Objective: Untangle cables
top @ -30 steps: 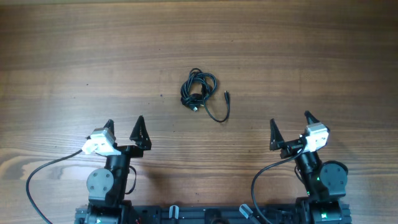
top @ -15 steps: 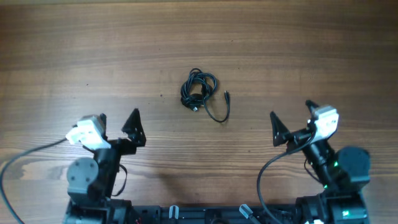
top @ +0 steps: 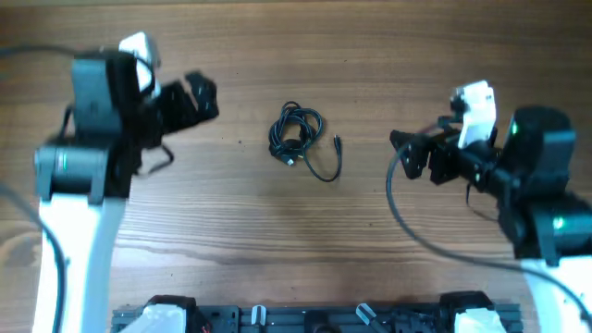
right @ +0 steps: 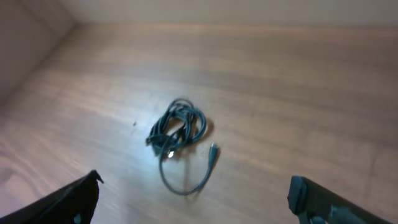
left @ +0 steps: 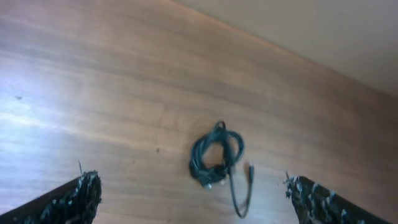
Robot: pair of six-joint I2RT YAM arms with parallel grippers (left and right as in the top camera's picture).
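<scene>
The cables (top: 296, 132) lie on the wooden table (top: 444, 55) as a small knotted black bundle. One loose strand (top: 326, 171) loops out toward the front right and ends in a small plug (top: 338, 141). My left gripper (top: 205, 97) hovers to the left of the bundle, open, with nothing in it. My right gripper (top: 407, 155) hovers to the right of it, also open and empty. In the left wrist view the cables (left: 216, 155) sit ahead between the wide-spread fingertips of the left gripper (left: 193, 185). The right wrist view shows the cables (right: 177, 132) ahead of the right gripper (right: 194, 182).
The arms' own thick black wires (top: 407, 217) hang beside each arm. A dark base rail (top: 305, 319) runs along the table's near edge. A pale wall (right: 205, 9) rises beyond the far table edge.
Both arms have risen from the near edge and moved forward, now flanking the bundle. The cables have not moved. Both grippers stayed open.
</scene>
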